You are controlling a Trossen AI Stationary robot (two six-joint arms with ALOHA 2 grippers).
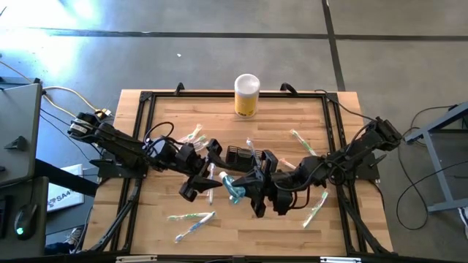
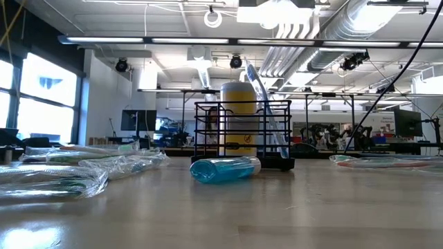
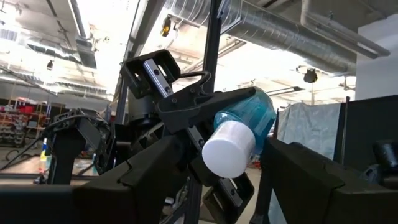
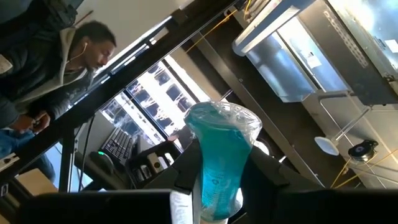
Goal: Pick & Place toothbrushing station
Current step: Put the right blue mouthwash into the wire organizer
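**High view.** The caddy is sitting near the middle of the table, between the yellow can at the far edge and the two grippers. Its long axis appears to be running across the table from side to side. The left gripper and right gripper are meeting well above it, around a blue bottle. Wrapped toothbrushes are lying scattered about.

**Low view.** The caddy is standing upright with its open side up, turning a broad wire face to the camera. A wrapped toothbrush is leaning in it. The bottle seems to be lying on its side just in front. No gripper is showing here.

**Left wrist view.** The right gripper is clamping the bottle, white cap toward the camera. The left gripper is standing with its fingers spread wide, holding nothing.

**Right wrist view.** The bottle is filling the space between the right gripper's own fingers. A person is showing beyond the table.

**Hazards, as judged.**
- The bottle is passing between the arms. A release before the other side is gripping could drop it onto the caddy.
- Both grippers are well above the caddy, but a swing lower down could shove it or tip the leaning toothbrush out.
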